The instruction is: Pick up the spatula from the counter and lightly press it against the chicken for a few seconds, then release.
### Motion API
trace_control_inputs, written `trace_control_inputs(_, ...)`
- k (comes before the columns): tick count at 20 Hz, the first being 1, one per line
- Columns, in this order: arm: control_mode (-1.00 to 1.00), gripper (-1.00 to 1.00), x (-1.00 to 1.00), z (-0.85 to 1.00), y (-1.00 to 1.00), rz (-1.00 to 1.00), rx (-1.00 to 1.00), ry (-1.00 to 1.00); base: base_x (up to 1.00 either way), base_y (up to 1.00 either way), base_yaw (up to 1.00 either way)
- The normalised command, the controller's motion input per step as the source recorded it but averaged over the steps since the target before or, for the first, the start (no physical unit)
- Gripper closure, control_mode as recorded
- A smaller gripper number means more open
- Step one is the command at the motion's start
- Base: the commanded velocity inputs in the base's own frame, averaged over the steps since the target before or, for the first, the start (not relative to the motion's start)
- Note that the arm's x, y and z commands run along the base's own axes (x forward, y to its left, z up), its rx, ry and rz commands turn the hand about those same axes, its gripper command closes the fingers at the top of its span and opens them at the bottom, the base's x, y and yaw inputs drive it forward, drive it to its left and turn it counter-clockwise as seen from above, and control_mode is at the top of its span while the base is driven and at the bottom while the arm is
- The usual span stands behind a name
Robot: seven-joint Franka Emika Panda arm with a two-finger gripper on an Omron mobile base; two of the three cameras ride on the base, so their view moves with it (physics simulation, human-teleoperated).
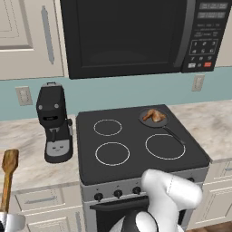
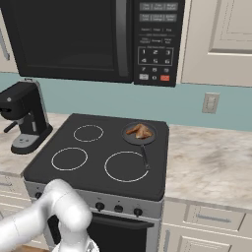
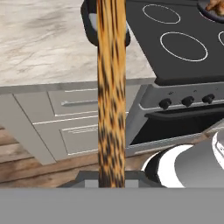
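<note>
A simulated kitchen: pale cabinets, a blue-green wall, a black microwave point(image 1: 127, 36) hung over a black stove point(image 1: 136, 154), with a marbled tabletop point(image 1: 27, 149) on either side and a dark coffee machine point(image 1: 54, 122) standing left of the stove. The chicken point(image 1: 154, 116) lies in a small pan point(image 1: 163, 122) on the back right burner, the pan's handle reaching toward the front. The claw point(image 1: 7, 216) sits low at the left edge of the left base view, closed around the lower end of the wooden spatula point(image 1: 8, 174). The spatula is off the tabletop, in front of the cabinets left of the stove and well apart from the chicken. Gripping at the handle's end seems sensible, since it leaves the whole blade free to reach forward and press on the meat while the claw keeps away from the pan. The spatula's long axis stands close to upright in the left base view, blade on top and handle below. In the hand view it runs straight up the middle, away from the claw, with its far end lying over the coffee machine. The pick-up looks done. By my judgement the carry across the stove and the light press remain.
</note>
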Motion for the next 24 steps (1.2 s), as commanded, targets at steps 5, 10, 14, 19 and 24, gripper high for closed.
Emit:
trace_control_inputs(5, -1.0, 1.0, -0.66, 0.25, -0.89, 0.07, 0.0, -0.15, 0.0, 0.0, 0.0)
trace_control_inputs(10, -1.0, 1.0, -0.66, 0.3, -0.89, 0.06, 0.0, -0.15, 0.0, 0.0, 0.0)
trace_control_inputs(14, -1.0, 1.0, -0.57, 0.33, -0.88, 0.04, 0.0, -0.11, 0.0, 0.0, 0.0)
trace_control_inputs(19, -1.0, 1.0, -0.45, 0.34, -0.83, 0.01, 0.01, -0.06, 0.0, 0.0, 0.0)
trace_control_inputs(24, -1.0, 1.0, -0.43, 0.37, -0.8, 0.0, 0.01, -0.05, 0.0, 0.0, 0.0)
